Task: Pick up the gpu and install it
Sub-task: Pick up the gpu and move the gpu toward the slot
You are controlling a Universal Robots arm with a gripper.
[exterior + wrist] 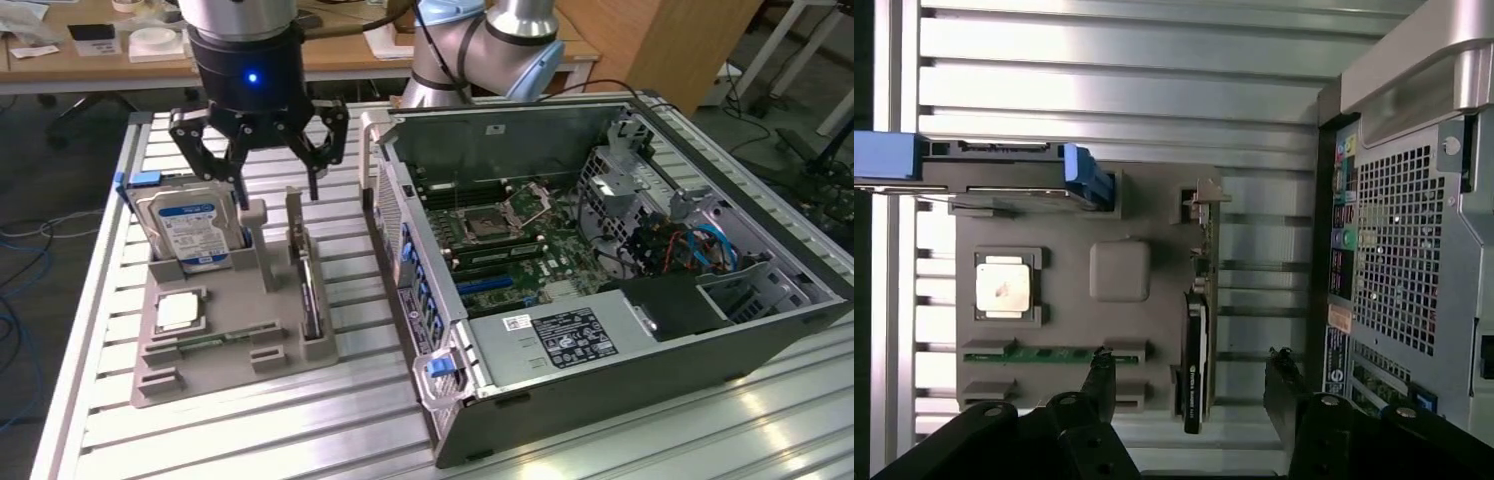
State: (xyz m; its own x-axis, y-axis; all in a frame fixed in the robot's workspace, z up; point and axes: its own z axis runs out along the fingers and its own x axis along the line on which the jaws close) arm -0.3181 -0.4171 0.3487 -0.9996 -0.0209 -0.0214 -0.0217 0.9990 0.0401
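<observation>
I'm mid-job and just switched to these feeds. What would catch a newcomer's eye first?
The big open computer case on the exterior view's right stands out first, with its motherboard bare. Beside it, the robot's open hand hangs over a grey tray where a blue-labelled hard drive stands upright. The gpu stands edge-on at the tray's side nearest the case.

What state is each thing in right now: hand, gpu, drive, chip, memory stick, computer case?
hand: open, empty, above the holder.
gpu: standing on edge in the holder, not gripped.
hard drive: upright in its slot.
chip: lying flat in its recess.
memory stick: lying in its groove.
computer case: side open, board exposed.
</observation>
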